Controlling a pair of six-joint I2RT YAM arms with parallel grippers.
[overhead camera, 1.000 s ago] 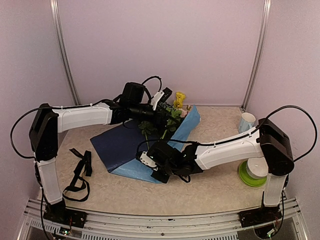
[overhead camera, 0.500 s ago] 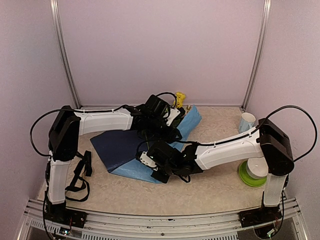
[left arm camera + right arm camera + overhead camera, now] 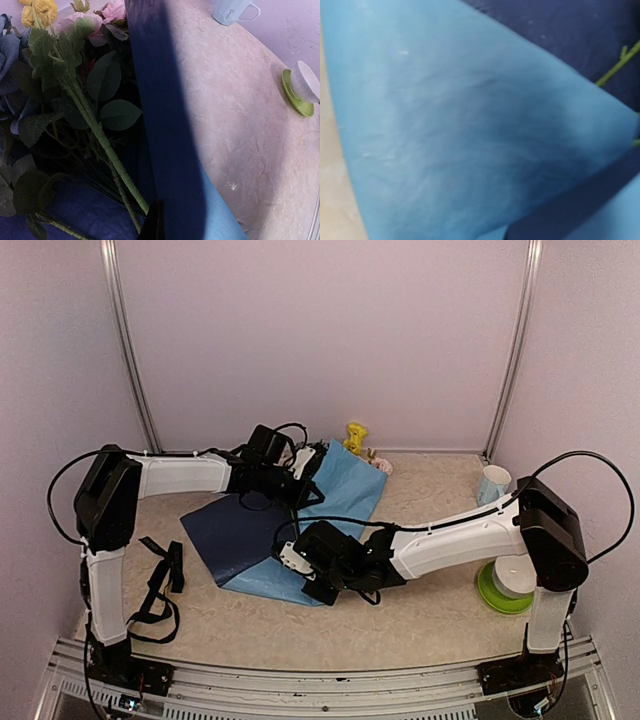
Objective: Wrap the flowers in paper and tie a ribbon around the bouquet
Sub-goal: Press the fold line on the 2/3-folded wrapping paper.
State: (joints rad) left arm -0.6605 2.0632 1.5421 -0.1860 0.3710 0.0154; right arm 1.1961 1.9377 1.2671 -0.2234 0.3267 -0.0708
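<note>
While tilted, paper (image 3: pixel 348 485) inside left gripper (image 3: pixel 305 475).

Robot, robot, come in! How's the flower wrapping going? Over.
Left gripper shut on paper, lowered over flowers. Right gripper shut at near corner. Ribbon untouched, near left.

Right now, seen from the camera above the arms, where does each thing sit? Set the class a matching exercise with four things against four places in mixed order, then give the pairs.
Things
1. floppy black ribbon
2. pale blue ceramic mug
3. round lime-green dish
4. yellow artificial bloom

Places
A. far right corner of the table
B. near left side, lying loose
C. poking out beyond the far edge of the light blue wrapping paper
D. near right side, under a white bowl

Pairs: 1-B, 2-A, 3-D, 4-C
</note>
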